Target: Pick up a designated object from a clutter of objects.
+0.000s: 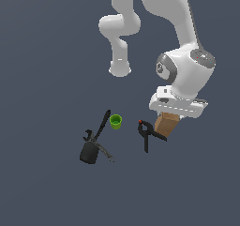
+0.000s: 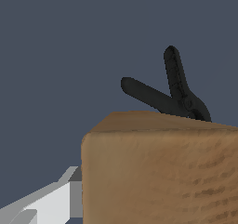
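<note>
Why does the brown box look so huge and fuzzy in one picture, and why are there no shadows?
In the wrist view the box sits right by the camera, so it fills the frame and its texture smears. In the exterior view it looks small beside the clamp. Both are flat simulator renders; no cast shadows or glare show.

Simulated tabletop scene — no real room.
A flat, featureless slate-grey ground fills every side; a white arm enters from 12 o'clock — smooth rendered surfaces.
</note>
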